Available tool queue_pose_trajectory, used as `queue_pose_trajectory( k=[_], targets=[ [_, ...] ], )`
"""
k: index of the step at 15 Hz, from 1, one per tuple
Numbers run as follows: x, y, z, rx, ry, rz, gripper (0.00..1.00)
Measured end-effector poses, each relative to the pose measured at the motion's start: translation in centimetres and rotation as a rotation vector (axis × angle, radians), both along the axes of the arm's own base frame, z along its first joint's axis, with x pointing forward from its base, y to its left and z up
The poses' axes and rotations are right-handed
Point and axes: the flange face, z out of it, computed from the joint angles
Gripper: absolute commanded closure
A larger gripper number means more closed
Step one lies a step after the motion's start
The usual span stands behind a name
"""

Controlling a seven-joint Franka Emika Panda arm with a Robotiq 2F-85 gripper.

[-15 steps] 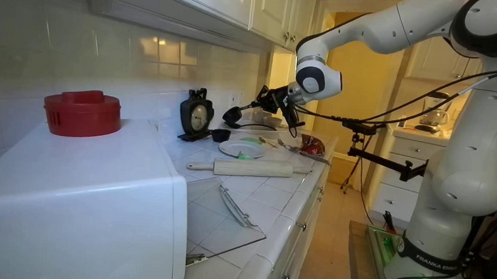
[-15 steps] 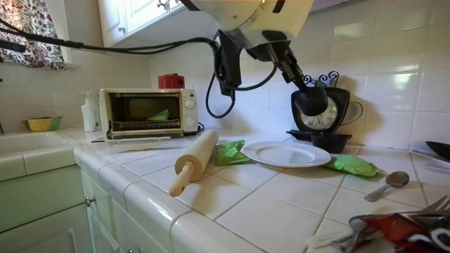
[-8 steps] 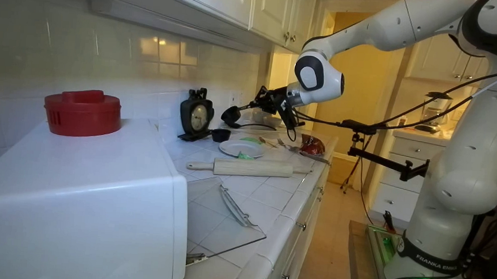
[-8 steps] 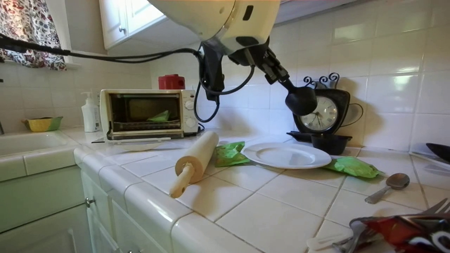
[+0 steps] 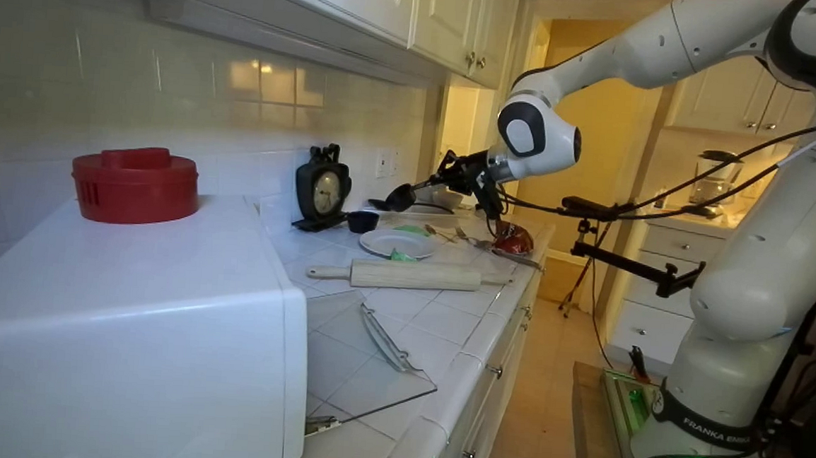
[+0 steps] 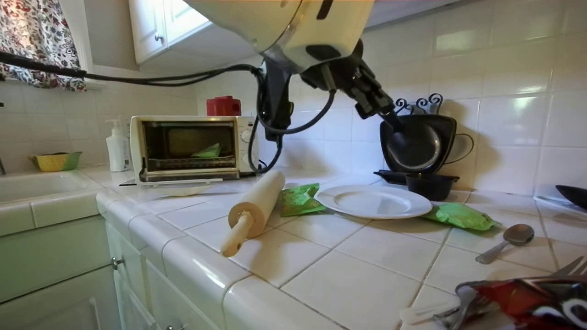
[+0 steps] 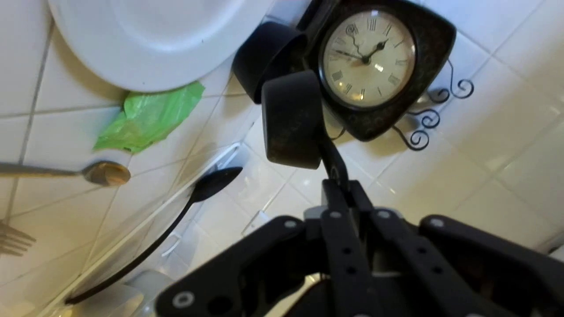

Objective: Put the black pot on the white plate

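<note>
My tool (image 7: 346, 187) clasps the black pot (image 7: 292, 119) by its handle, aloft; in an exterior view the white plate (image 6: 373, 201) lies lower, to its left; I should likely carry left, then down.

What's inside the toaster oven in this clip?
In an exterior view, the toaster oven holds a rack and a green item; anything directly behind the green item is hidden.

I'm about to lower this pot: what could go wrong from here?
The gripper pinches the black pot only by its handle, so it may twist or slip. In an exterior view the pot overlaps the clock, so misjudged depth might cause a bump. Lowered off-center, it might tip on the white plate.
</note>
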Motion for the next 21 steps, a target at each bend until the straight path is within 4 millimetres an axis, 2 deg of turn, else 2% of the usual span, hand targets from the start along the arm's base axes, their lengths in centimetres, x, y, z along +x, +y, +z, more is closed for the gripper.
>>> queue_pose_trajectory(
  k=[5,7,9,12,15,18,21],
  targets=[
    [3.3,7.6,-5.0,0.052,0.068,0.179,0.98],
    [4.1,9.6,-6.3,0.063,0.093,0.224,0.98],
    [4.4,10.5,-6.9,0.069,0.105,0.243,0.98],
    [4.3,10.0,-7.0,0.071,0.108,0.231,0.98],
    [3.5,7.2,-6.1,0.061,0.089,0.171,0.98],
    [2.2,4.4,-4.3,0.036,0.060,0.107,0.98],
    [1.2,3.2,-2.9,0.015,0.042,0.067,0.98]
  ],
)
